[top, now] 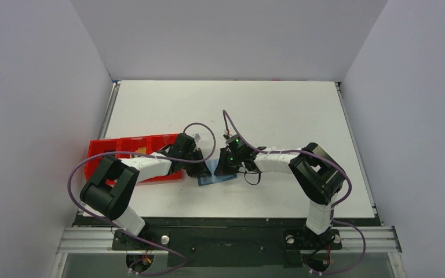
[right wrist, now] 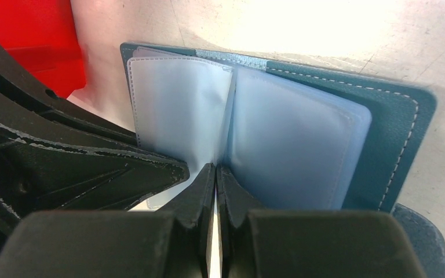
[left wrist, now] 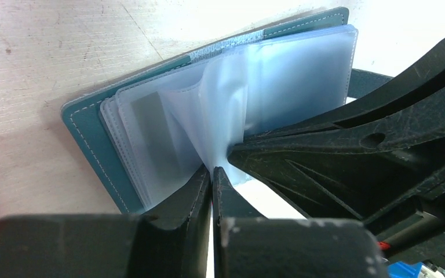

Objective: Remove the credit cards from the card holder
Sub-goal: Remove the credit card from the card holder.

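Left wrist view: left fingers clench a clear plastic sleeve of the open blue card holder, on the bench just beyond them; right fingers clenched alongside. Card removal appears pending.

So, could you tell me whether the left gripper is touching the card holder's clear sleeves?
Touching. The left wrist view shows the left gripper shut on a lifted clear sleeve of the open card holder.

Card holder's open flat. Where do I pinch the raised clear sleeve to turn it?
Its near edge by the spine, coming low from the arms' side. The raised clear sleeve stands off the flat pages of the card holder, so a pinch likely takes it alone.
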Motion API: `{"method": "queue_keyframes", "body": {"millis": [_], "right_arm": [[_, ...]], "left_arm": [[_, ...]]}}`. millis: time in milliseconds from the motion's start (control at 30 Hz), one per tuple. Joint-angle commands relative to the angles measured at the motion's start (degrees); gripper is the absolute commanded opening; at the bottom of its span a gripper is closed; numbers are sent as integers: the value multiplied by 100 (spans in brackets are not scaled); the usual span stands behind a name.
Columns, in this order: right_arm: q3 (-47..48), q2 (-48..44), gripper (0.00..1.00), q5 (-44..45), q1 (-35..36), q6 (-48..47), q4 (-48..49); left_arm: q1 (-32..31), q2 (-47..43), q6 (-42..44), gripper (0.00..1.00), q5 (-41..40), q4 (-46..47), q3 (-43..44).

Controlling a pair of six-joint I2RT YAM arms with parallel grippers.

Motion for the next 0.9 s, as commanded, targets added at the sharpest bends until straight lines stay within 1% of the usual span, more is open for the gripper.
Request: {"method": "queue_keyframes", "body": {"millis": [0,100,167,200,233,300,367,467,600,700,867], "right_arm": [[-202,164,0,193,17,-49,-143],[-181,-92,1,89,-60,20,-97],[-130,-291,11,-10,-113,65,-83],[-90,-372,14,-80,-149,92,-87],[-66,-540,18,-106,-157,109,-99],[19,-795,23,-144,-197,137,-177],[136,-1034,25,-115,-222,138,-293],[194,-1293,26,7,-266,103,-479],[302,-1485,27,630,-287,-141,-1112],[216,-1443,27,971,-310,-231,-1350],[30,-1219,26,1362,-340,-283,-1443]], "left_arm": [[-61,81,-5,0,-62,214,168],[-63,38,-17,0,-158,170,151],[-63,12,-15,0,-182,161,149],[-63,3,3,0,-194,119,165],[-63,-14,17,0,-215,97,182],[-63,-26,54,0,-223,41,228],[-63,-36,97,0,-224,-3,273],[-63,-72,145,0,-216,-80,325],[-63,-116,171,0,-168,-123,400],[-76,-123,190,0,-130,-164,474],[-110,-105,223,0,-130,-213,557]]}}
